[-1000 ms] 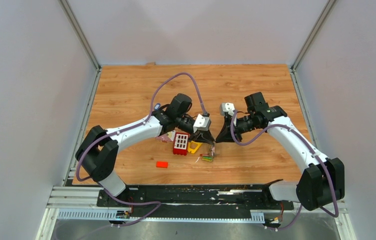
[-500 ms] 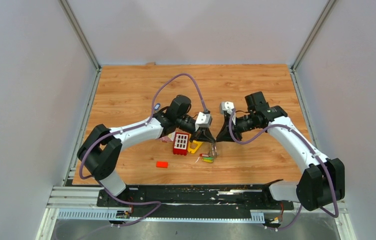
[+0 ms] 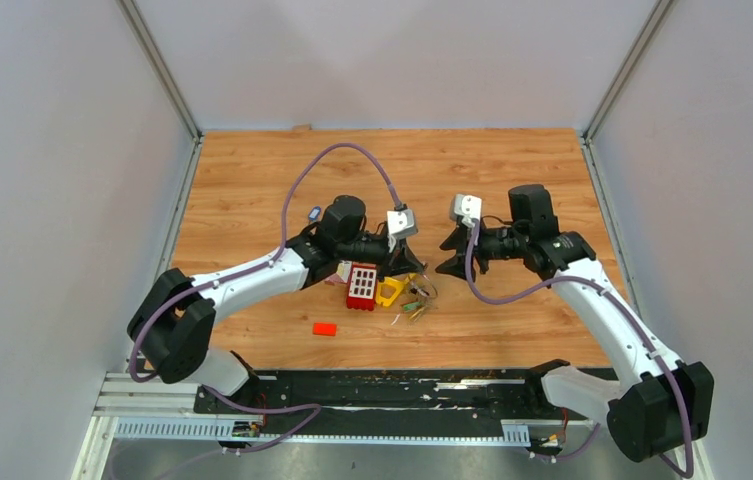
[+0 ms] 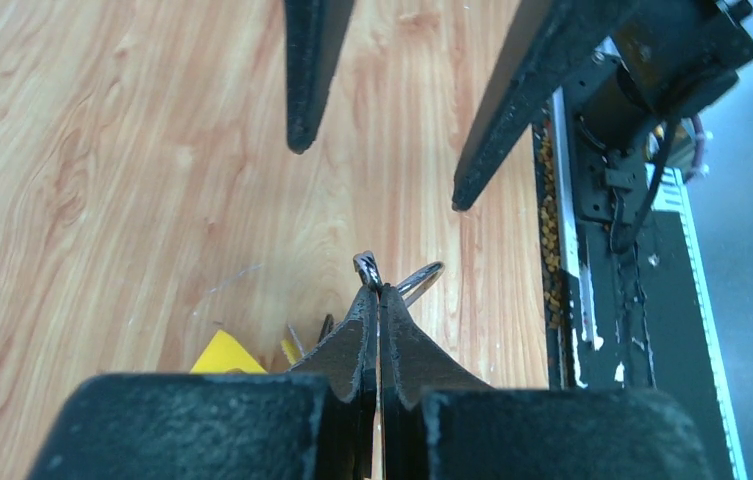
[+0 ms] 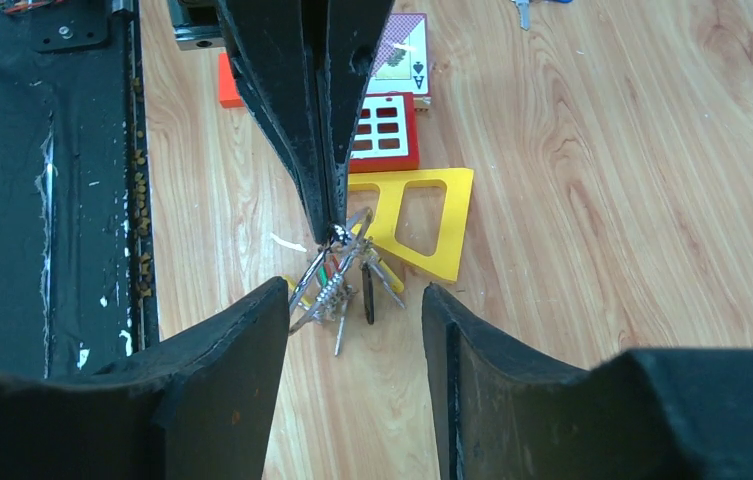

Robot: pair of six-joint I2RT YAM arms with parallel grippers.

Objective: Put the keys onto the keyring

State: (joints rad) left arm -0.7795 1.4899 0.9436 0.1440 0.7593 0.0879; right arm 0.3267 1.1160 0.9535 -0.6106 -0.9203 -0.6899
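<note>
Over the table (image 3: pixel 252 180), left jaws clenched on the keyring (image 4: pixel 368 270) — keys (image 5: pixel 337 290) bunched below, right jaws parted, empty

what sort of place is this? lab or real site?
Most likely a lab robot test cell: a wood-grain tabletop boxed in by plain white wall panels, with two white robot arms bolted to a black base rail at its near edge.
</note>
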